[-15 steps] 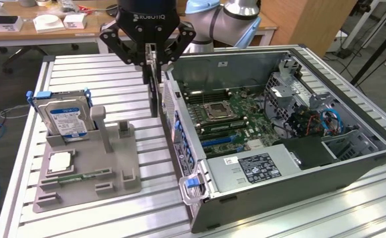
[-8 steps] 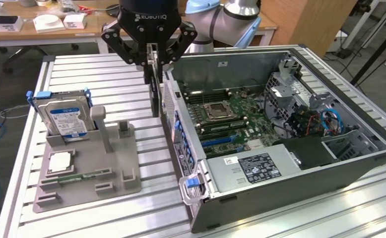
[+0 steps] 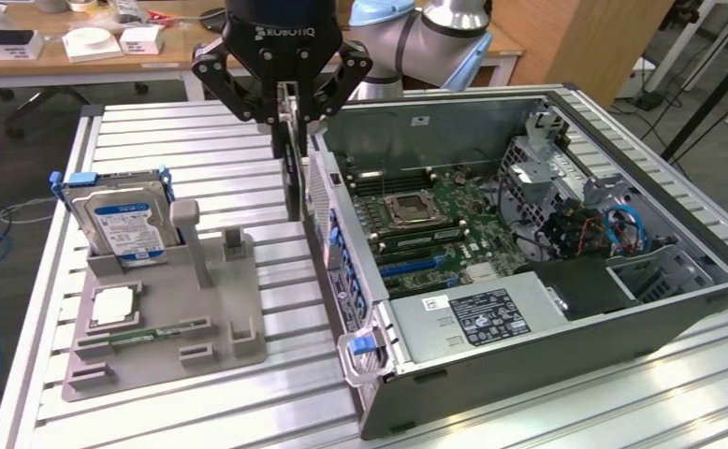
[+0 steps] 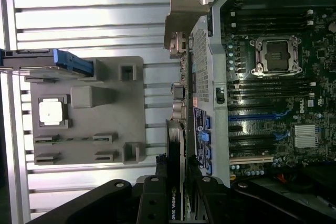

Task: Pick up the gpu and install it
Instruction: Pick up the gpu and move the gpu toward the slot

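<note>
The gpu (image 3: 292, 178) is a thin black card hanging edge-on and upright from my gripper (image 3: 292, 120), whose fingers are shut on its top edge. It is in the air just outside the wall of the open computer case (image 3: 464, 346) on the exterior view's left, between the case and the grey holder (image 3: 214, 290). In the wrist view the gpu (image 4: 175, 145) runs out from between my gripper (image 4: 177, 198) fingers, and its silver end bracket (image 4: 181, 19) is at the far end. It lies alongside the case wall, with the motherboard (image 4: 273, 93) and its slots beyond.
The grey holder carries a silver hard drive with a blue label (image 3: 121, 220), a square processor chip (image 3: 112, 304) and a green memory stick (image 3: 152, 332). Inside the case lie the motherboard (image 3: 427, 224), cables and a drive cage. A desk with boxes stands behind the slatted metal table.
</note>
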You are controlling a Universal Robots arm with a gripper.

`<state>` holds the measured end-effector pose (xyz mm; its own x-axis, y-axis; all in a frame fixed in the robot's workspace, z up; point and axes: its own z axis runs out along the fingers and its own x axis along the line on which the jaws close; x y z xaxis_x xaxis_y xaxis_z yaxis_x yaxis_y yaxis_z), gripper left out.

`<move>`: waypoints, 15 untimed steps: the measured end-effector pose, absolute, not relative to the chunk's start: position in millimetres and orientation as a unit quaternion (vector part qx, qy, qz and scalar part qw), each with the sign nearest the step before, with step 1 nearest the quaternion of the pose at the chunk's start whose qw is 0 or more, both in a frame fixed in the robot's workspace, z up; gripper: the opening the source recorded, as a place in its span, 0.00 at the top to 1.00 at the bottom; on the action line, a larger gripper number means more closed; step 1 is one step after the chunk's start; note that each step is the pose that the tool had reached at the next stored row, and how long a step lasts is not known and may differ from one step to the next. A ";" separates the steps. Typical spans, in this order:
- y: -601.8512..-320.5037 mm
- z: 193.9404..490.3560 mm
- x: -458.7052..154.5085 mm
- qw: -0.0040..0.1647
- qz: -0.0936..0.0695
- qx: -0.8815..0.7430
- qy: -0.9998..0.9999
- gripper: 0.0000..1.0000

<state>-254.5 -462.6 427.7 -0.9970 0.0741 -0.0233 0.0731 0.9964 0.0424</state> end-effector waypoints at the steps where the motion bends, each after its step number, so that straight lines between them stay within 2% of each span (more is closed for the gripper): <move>1: -462.6 427.7 -254.1 0.012 0.021 0.037 0.999 0.74; 15: -462.6 427.7 -249.1 0.012 0.021 0.037 0.999 0.74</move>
